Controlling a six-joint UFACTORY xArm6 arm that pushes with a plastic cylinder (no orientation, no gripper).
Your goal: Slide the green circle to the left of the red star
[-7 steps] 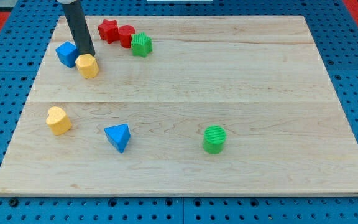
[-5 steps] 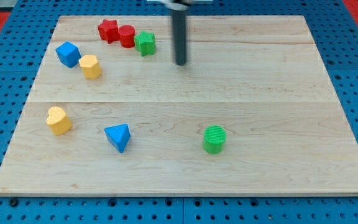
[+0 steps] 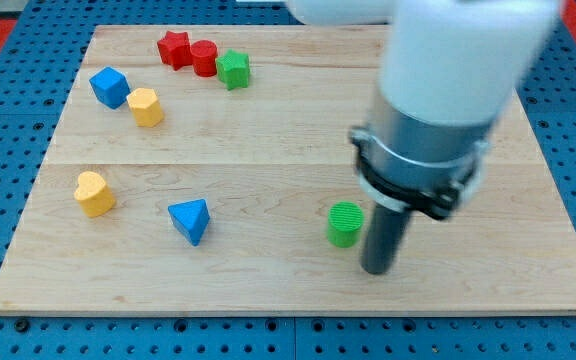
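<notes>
Wooden board on a blue pegboard; room not visible. Arm body blurred. My tip, a plain rod with no jaws to spread, sits just right and slightly below the green circle. Red star is far off at top left, touching 1 red cylinder. Risk: an off-centre push spins the circle away, or it clips the blue triangle.

The table is pale blond wood with fine grain, on a blue pegboard dotted with holes. The green circle has a ribbed top. The red star and red cylinder match in shade; beside them, a green star. Two blocks are blue, two yellow. My tip is dark grey under a white arm.
</notes>
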